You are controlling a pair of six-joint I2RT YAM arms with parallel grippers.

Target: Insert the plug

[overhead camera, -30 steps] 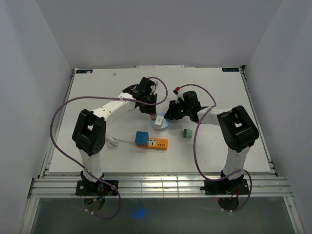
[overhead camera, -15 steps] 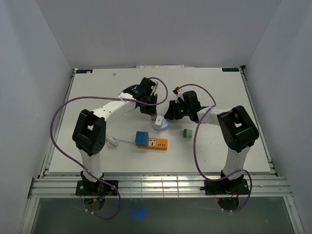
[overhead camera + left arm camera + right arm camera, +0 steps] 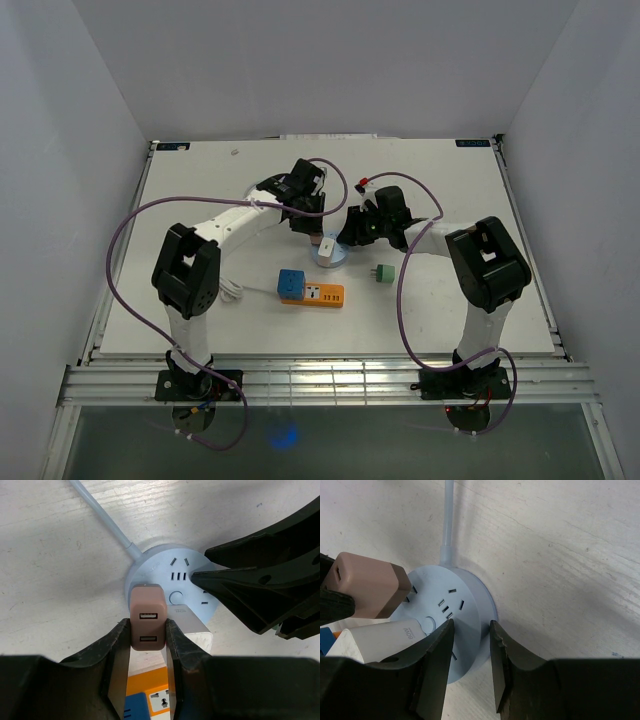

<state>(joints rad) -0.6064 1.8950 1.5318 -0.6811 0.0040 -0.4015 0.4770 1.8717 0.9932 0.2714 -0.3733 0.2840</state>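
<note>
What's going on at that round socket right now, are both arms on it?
The left gripper holds the pink USB plug pinched between its fingers, tilted against the top of the round blue socket. Whether its prongs are seated is not visible. The right gripper has its fingers set across the socket's rim, apparently steadying it. A white adapter already sits in the socket beside the pink plug.

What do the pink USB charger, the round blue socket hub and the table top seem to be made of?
The pink USB charger: probably moulded plastic, matte; even colour, soft rounded edges, no glare.
The round blue socket hub: plastic too, smooth with a faint sheen, cleanly cut slots.
The table top: looks like white-painted wood, given the fine grain lines; it could be a laminate.
</note>
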